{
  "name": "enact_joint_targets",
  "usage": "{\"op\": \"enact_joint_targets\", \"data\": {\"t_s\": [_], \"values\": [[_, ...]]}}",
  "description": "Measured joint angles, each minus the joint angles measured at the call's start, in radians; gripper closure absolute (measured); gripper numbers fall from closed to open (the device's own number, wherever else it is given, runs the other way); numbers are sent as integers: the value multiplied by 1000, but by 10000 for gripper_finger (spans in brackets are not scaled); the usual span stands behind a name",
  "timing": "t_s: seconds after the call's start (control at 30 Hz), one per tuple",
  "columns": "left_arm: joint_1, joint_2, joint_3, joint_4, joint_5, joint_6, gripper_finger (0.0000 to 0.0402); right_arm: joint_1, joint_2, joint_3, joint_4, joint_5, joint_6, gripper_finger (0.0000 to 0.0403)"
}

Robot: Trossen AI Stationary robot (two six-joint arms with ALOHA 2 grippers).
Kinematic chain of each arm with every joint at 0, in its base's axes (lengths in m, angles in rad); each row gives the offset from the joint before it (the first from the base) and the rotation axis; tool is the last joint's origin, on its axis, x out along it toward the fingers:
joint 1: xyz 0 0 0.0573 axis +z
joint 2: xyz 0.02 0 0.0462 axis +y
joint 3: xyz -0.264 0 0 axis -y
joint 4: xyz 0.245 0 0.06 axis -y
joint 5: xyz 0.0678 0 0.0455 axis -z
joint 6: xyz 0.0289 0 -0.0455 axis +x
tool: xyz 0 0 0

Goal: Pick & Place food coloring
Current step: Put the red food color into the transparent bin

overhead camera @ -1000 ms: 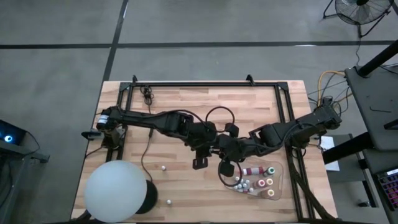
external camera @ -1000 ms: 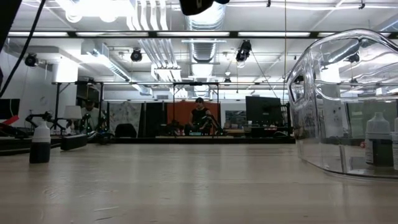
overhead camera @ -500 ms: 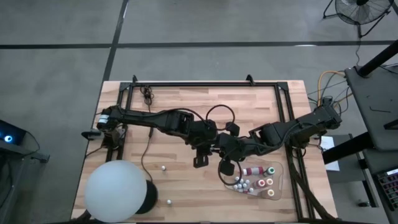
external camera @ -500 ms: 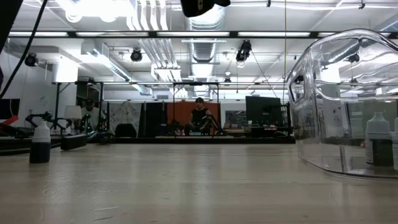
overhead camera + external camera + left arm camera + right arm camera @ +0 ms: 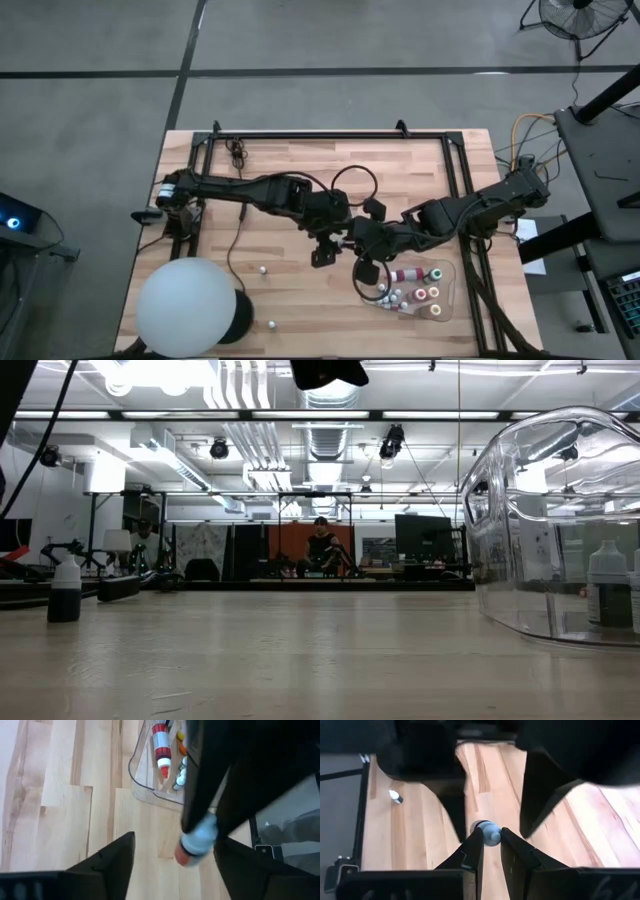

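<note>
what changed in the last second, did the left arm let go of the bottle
Yes, it looks so. The left gripper has opened its fingers wide and shifted slightly toward the table's far edge, leaving the small bottle pinched in the right gripper, which stayed shut. The tray's bottles, the white ball and loose bottles on the table kept their places.

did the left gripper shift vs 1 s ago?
Yes, slightly. In the high view the left gripper has moved toward the table's far edge, away from the loose bottle, which stays put.
</note>
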State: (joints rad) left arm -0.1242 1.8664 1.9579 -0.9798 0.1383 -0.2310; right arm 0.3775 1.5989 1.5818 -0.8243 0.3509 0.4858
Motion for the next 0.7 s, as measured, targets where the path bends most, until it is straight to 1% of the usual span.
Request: {"op": "enact_joint_targets", "data": {"t_s": [0.13,0.3,0.47,0.7], "values": [[1,-3,0,-15,41,20,143,0,-2,0,-43,3,8,360],[4,-17,0,-56,113,22,141,0,-8,0,-99,1,31,360],[6,-41,0,-105,117,30,141,13,-20,0,-159,-19,71,360],[12,-57,1,-162,115,55,141,68,-22,0,-266,-2,175,360]]}}
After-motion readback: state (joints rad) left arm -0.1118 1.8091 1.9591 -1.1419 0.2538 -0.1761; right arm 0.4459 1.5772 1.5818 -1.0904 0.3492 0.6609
